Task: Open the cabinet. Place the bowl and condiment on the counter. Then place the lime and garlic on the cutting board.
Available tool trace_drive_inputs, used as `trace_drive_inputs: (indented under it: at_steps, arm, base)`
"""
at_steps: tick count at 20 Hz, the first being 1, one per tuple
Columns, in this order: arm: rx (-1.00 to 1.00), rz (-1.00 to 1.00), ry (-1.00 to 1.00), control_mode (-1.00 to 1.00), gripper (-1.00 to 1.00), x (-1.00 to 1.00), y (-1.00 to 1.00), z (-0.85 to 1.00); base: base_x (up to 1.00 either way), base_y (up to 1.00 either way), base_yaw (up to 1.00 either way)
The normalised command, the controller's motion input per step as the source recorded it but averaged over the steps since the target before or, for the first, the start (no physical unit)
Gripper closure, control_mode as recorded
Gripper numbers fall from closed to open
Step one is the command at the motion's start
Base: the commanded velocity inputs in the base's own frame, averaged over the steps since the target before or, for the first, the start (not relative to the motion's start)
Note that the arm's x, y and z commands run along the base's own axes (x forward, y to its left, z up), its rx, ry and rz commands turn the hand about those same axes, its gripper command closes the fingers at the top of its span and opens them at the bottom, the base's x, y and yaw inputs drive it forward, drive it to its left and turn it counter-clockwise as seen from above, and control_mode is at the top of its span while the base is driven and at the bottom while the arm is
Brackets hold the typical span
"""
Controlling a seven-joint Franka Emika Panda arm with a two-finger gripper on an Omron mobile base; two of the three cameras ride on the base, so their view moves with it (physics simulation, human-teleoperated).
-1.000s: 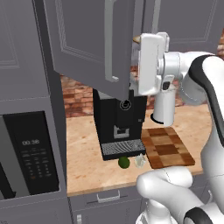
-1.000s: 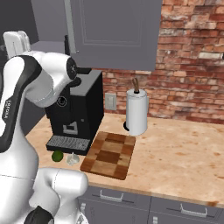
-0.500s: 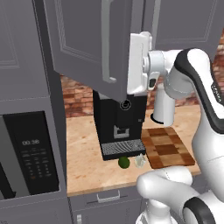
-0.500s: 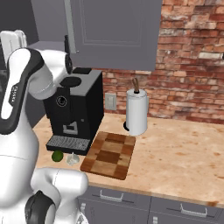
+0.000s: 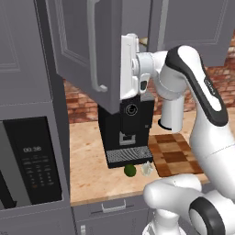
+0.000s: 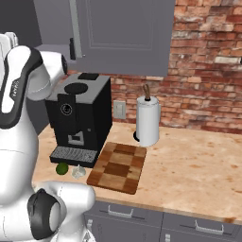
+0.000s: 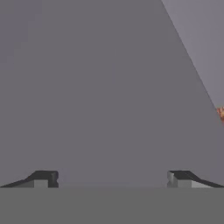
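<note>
The cabinet's left door (image 5: 78, 50) stands swung out towards me, its bar handle (image 5: 94, 46) on the near face; the right door (image 5: 193, 27) is closed. My white hand (image 5: 130, 64) sits just behind the open door's free edge. In the hand view my gripper (image 7: 111, 180) is open, empty, facing flat grey panel close up. A tan-rimmed sliver, likely the bowl (image 5: 143, 41), peeks beside the hand. The condiment is hidden. The lime (image 5: 130, 170) (image 6: 61, 168) and garlic (image 5: 146, 169) (image 6: 78, 171) lie on the counter (image 6: 198, 165) left of the cutting board (image 5: 176, 153) (image 6: 118, 166).
A black coffee machine (image 5: 128, 124) (image 6: 80, 118) stands under the cabinet, directly behind the lime and garlic. A white paper-towel roll (image 6: 148, 120) stands behind the board. A tall grey unit with a microwave (image 5: 32, 160) bounds the counter on the left. Brick wall behind.
My hand has swung left at cabinet height, from in front of the right door to the open left door's edge. Jaws stayed wide. Counter items have not moved.
</note>
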Motion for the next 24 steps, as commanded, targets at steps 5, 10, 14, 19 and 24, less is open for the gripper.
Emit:
trace_drive_inputs:
  at_steps: [5, 10, 14, 19, 24]
  arm:
    - [0.0, 0.11, 0.03, -1.0, -1.0, 0.14, 0.47, -0.1]
    - [0.0, 0.07, 0.01, -1.0, -1.0, 0.08, 0.23, -0.25]
    - [-0.02, 0.0, 0.08, -1.0, -1.0, 0.02, 0.21, -0.17]
    - [0.0, 0.0, 0.03, -1.0, -1.0, 0.01, 0.58, -0.07]
    - [-0.11, 0.0, 0.0, -1.0, -1.0, 0.0, 0.48, 0.08]
  base:
    - [0.0, 0.0, 0.0]
    - [0.0, 0.0, 0.0]
    - [0.0, 0.0, 0.0]
    - [0.0, 0.0, 0.0]
    - [0.0, 0.0, 0.0]
